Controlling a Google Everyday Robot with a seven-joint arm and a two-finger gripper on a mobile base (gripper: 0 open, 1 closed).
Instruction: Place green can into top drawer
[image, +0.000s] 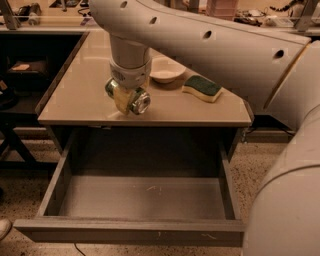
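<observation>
My gripper (125, 97) hangs from the white arm over the front part of the table. It is shut on the green can (134, 100), which lies sideways between the fingers with a shiny silver end facing the camera. The can is held a little above the tabletop, near its front edge. The top drawer (135, 200) is pulled out wide below the table, with a bare grey bottom. The can is behind the drawer's opening, still over the tabletop.
A white bowl (167, 74) and a green-and-yellow sponge (202, 87) lie on the table (75, 95) to the right of the gripper. My arm's large white body fills the right side. Dark furniture stands to the left.
</observation>
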